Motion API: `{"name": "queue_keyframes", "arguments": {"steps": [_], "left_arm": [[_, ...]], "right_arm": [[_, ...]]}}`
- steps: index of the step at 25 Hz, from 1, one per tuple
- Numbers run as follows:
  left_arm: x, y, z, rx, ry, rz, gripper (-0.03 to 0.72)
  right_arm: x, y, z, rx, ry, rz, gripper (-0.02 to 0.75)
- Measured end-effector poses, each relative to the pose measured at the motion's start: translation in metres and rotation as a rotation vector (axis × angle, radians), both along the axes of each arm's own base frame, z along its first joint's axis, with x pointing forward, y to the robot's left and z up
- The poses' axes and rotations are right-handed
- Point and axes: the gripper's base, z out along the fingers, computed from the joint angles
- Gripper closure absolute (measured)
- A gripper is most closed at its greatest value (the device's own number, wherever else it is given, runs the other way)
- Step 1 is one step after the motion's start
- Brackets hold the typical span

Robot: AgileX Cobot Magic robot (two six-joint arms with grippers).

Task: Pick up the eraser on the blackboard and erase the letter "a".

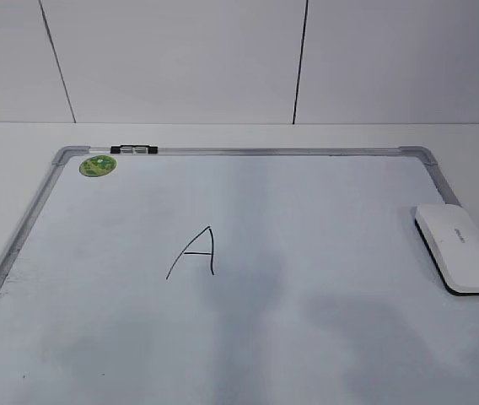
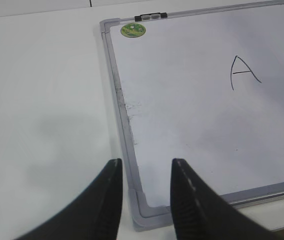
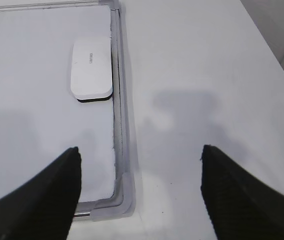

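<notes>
One blackboard [image 1: 307, 321] lies flat on the table, an "A" [image 1: 196, 251] near its middle. The eraser [image 3: 91, 69] rests against its right frame, ahead of the wide-spread right gripper [image 3: 139, 165], untouched. The left gripper [image 2: 144, 172] hovers narrowly parted over the near-left corner.

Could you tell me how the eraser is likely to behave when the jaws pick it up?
The eraser looks like a rigid plastic block, so probably stiff and light. Its smooth rounded top may be slippery. Lying flat on the blackboard, it seems unlikely to roll.
</notes>
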Motion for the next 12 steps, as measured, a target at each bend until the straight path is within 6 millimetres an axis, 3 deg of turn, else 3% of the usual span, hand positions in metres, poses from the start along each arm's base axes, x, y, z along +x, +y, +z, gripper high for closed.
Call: {"name": "queue_keyframes", "arguments": {"steps": [12], "left_arm": [[0.0, 0.0, 0.0, 0.0, 0.0, 0.0, 0.443]], "right_arm": [[0.0, 0.0, 0.0, 0.0, 0.0, 0.0, 0.145]]}}
